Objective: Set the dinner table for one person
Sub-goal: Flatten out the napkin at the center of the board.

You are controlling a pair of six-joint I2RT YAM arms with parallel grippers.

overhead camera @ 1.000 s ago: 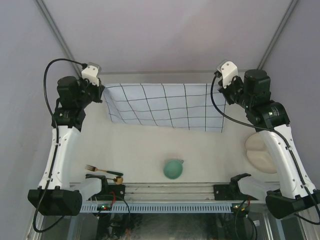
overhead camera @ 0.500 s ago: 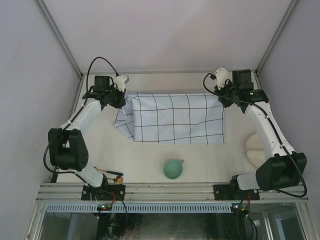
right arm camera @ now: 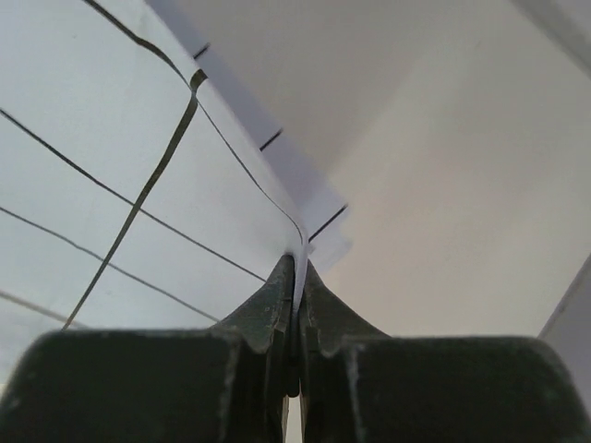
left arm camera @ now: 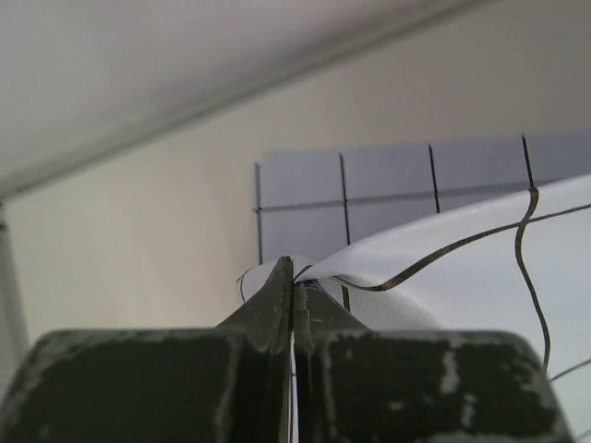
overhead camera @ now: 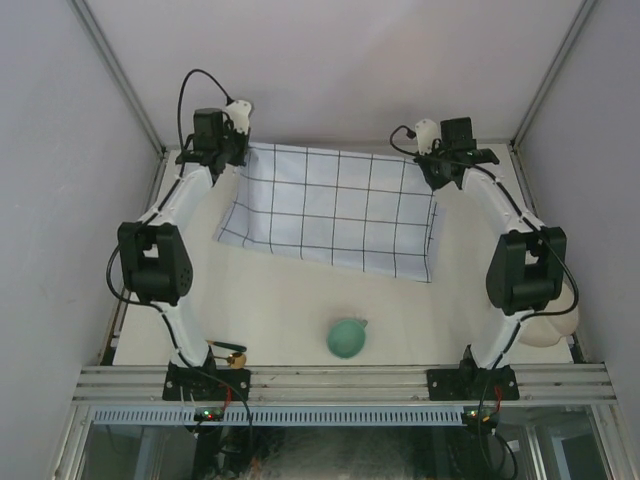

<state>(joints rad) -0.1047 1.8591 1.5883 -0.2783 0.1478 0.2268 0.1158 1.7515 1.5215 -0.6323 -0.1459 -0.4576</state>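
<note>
Since half a second earlier, we saw both arms stretch out further. The pale-blue cloth (overhead camera: 335, 210) travelled with them toward the back wall and was drawn out flatter.

Nearest to us, well short of both claws, a teal cup (overhead camera: 347, 337) with a smooth rounded body stood on the bare dinner table (overhead camera: 290, 295). This matte cream-white slab ran beneath everything and on past the claws to the wall. A dark-handled utensil (overhead camera: 222, 346), partly hidden by the arm, lay far back from the left claw (left arm camera: 293, 277), beside that arm's base.

Further out, the cloth spanned the gap between the two claws. It was thin and limp, ruled in dark grid lines, and its near edge rested slightly askew on the table.

The left claw was clenched on the cloth's far left corner, the fabric curling up out of scuffed black jaws pressed together. The right claw (right arm camera: 296, 268) gripped the far right corner in the same pinch.

We judged that holding two corners kept the sheet taut, so it could be laid without wrinkles as a mat before the cup and utensil were placed on it.
</note>
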